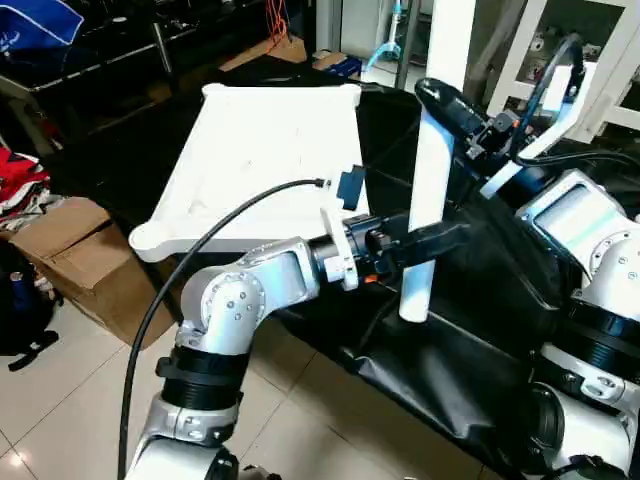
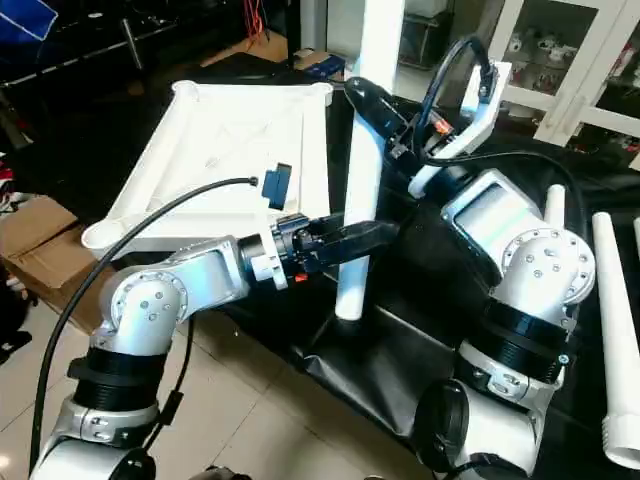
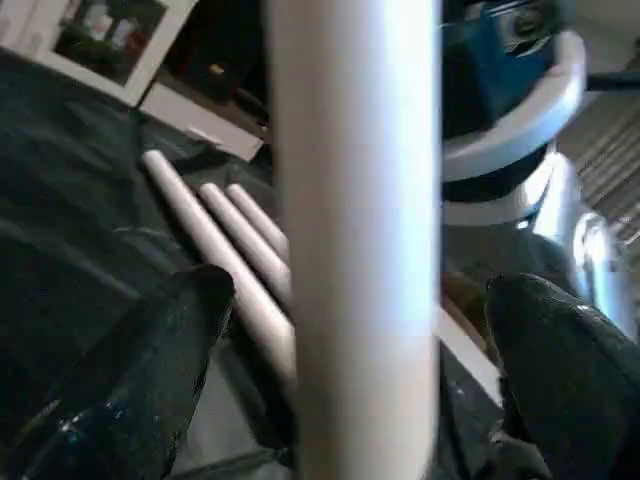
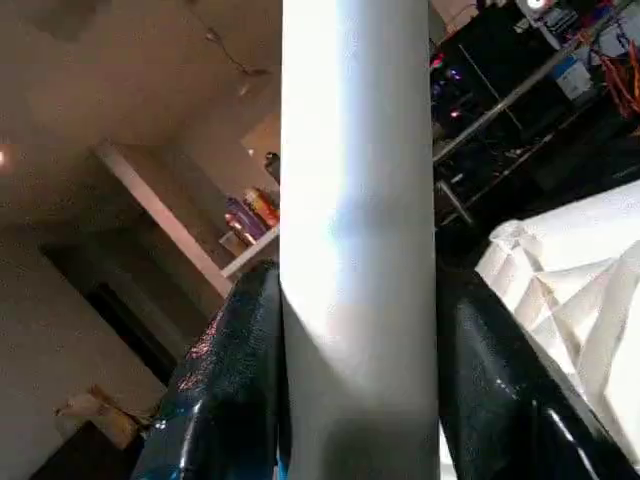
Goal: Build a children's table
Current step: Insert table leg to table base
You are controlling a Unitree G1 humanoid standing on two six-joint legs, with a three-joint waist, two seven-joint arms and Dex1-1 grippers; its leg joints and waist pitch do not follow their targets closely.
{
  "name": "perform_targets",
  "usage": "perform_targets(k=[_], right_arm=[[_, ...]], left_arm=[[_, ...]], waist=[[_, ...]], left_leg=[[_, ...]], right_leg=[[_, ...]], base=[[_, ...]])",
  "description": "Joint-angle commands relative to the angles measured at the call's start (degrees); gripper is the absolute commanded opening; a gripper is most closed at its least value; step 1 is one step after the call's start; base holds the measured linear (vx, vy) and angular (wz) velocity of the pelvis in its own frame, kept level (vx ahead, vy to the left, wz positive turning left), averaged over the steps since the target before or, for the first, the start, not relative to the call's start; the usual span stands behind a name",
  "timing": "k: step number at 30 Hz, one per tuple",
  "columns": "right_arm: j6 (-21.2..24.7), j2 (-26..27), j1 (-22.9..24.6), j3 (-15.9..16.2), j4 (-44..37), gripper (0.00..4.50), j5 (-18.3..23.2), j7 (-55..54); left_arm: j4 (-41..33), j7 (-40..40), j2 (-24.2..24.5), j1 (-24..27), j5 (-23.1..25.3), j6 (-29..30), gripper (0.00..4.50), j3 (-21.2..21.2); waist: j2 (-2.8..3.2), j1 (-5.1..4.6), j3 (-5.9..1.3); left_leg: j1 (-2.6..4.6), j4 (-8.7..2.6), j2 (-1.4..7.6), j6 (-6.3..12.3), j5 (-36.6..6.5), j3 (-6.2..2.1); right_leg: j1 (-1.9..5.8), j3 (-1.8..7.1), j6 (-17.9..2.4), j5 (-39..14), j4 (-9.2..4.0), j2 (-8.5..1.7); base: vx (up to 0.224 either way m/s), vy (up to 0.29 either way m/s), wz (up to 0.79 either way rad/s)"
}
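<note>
The white square table top lies tilted on the black-covered surface at the far left, ribbed side up. One long white table leg stands upright over the black cover. My right gripper is shut on its upper part, and the black fingers press on both sides of the tube. My left gripper reaches in from the left around the leg's lower part. It is open, with a gap between each finger and the tube.
Spare white legs lie on the black cover at the right. A cardboard box sits on the floor at the left. A white glass-door cabinet stands behind.
</note>
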Motion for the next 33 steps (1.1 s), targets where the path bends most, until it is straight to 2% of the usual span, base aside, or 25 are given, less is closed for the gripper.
perform_targets(k=[1, 3, 5, 7, 9, 10, 11, 12, 20, 21, 25, 31, 33], right_arm=[[-0.5, -0.4, -0.1, 0.1, -1.1, 1.58, 1.4, -0.7], [-0.7, -0.3, -0.4, -0.1, -1.0, 1.58, 2.0, -1.3], [-0.7, -0.3, -0.4, -0.1, -1.0, 1.58, 2.0, -1.3], [-0.7, -0.3, -0.5, -0.2, -1.0, 1.58, 2.1, -1.4], [-0.8, -0.4, -0.5, 0.0, -0.9, 1.58, 2.6, -1.7], [-0.9, -0.5, -0.4, 0.1, -0.9, 1.58, 2.9, -1.8], [-0.9, -0.5, -0.4, 0.1, -0.9, 1.58, 2.9, -1.8], [-1.0, -0.6, -0.3, 0.1, -0.9, 1.58, 3.2, -2.0], [-1.6, -0.9, -0.5, 0.4, -0.4, 1.58, 3.6, -2.4], [-1.7, -0.8, -0.6, 0.5, -0.4, 1.58, 3.6, -2.5], [-1.8, -0.9, -0.6, 0.8, -0.4, 1.58, 3.9, -2.6], [-2.3, -1.4, -0.6, 1.6, -0.3, 1.58, 4.4, -2.8], [-2.3, -1.4, -0.7, 1.6, -0.2, 1.58, 4.4, -2.8]], left_arm=[[0.1, 0.7, 0.3, -0.5, 0.3, 0.7, 4.5, 0.0], [0.1, 0.5, 0.6, -0.2, 0.4, 0.6, 4.17, -0.3], [0.1, 0.5, 0.6, -0.2, 0.4, 0.6, 4.17, -0.3], [0.0, 0.3, 0.6, -0.1, 0.5, 0.6, 3.8, -0.4], [-0.1, 0.3, 0.5, 0.0, 0.2, 0.8, 3.71, -0.3], [-0.2, 0.3, 0.5, 0.1, 0.0, 1.0, 3.64, -0.2], [-0.2, 0.3, 0.5, 0.1, 0.0, 1.0, 3.64, -0.2], [-0.3, 0.3, 0.5, 0.2, -0.2, 1.2, 3.35, -0.3], [-0.5, -0.1, 0.4, 0.2, -0.9, 0.7, 2.73, 0.3], [-0.3, 0.0, 0.3, 0.0, -0.7, 0.1, 2.5, 0.6], [-0.1, 0.1, 0.2, -0.1, -0.8, -0.3, 2.35, 1.2], [-0.3, 0.4, 0.0, -0.1, -1.2, -0.8, 1.67, 1.9], [-0.3, 0.4, 0.1, -0.1, -1.2, -0.9, 1.61, 1.9]], waist=[[-0.97, -0.03, -4.35], [-0.95, 0.0, -4.44], [-0.94, 0.04, -4.45], [-0.95, 0.07, -4.48], [-0.96, 0.05, -4.42], [-0.76, 0.07, -4.44], [-0.82, 0.03, -4.38], [-0.83, 0.05, -4.45], [-0.87, 0.12, -4.54], [-0.93, 0.12, -4.52], [-0.85, 0.13, -4.59], [-0.98, 0.15, -4.5], [-0.96, 0.15, -4.52]], left_leg=[[2.05, -4.08, 1.72, -1.07, -2.7, -1.16], [2.05, -4.02, 1.73, -0.87, -2.0, -1.17], [2.04, -3.96, 1.7, -0.52, -1.7, -1.13], [1.99, -3.93, 1.69, -0.29, -1.4, -1.14], [1.98, -3.94, 1.7, -0.19, -1.8, -1.12], [2.06, -3.94, 1.71, -0.28, -2.0, -1.14], [2.06, -3.97, 1.73, -0.32, -2.3, -1.11], [2.11, -3.96, 1.75, -0.44, -2.3, -1.14], [1.99, -3.81, 1.63, -0.17, -1.1, -1.11], [1.97, -3.81, 1.65, -0.04, -1.2, -1.1], [2.03, -3.77, 1.68, -0.03, -1.0, -1.13], [2.04, -3.78, 1.69, 0.01, -1.7, -1.09], [2.02, -3.76, 1.69, 0.05, -1.5, -1.11]], right_leg=[[2.13, 0.74, -9.2, -4.4, -3.61, -1.26], [2.23, 0.71, -9.6, -3.5, -3.47, -1.29], [2.23, 0.71, -9.8, -2.7, -3.42, -1.28], [2.31, 0.69, -10.0, -2.4, -3.35, -1.31], [2.32, 0.7, -10.2, -3.0, -3.43, -1.34], [2.3, 0.69, -10.2, -3.3, -3.44, -1.35], [2.25, 0.7, -10.1, -3.6, -3.52, -1.31], [2.29, 0.69, -10.1, -3.6, -3.46, -1.31], [2.42, 0.66, -10.5, -1.5, -3.26, -1.27], [2.45, 0.66, -10.5, -1.7, -3.29, -1.3], [2.46, 0.65, -10.5, -1.6, -3.21, -1.27], [2.47, 0.67, -10.5, -2.6, -3.35, -1.32], [2.47, 0.69, -10.4, -2.4, -3.29, -1.3]], base=[[0.0, 0.0, 0.0], [0.0, 0.0, 0.0], [0.0, 0.0, 0.0], [0.0, 0.0, 0.0], [0.0, 0.0, 0.0], [0.0, 0.0, 0.0], [0.0, 0.0, 0.0], [0.0, 0.0, 0.0], [0.0, 0.0, 0.0], [0.0, 0.0, 0.0], [0.0, 0.0, 0.0], [0.0, 0.0, 0.0], [0.0, 0.0, 0.0]])
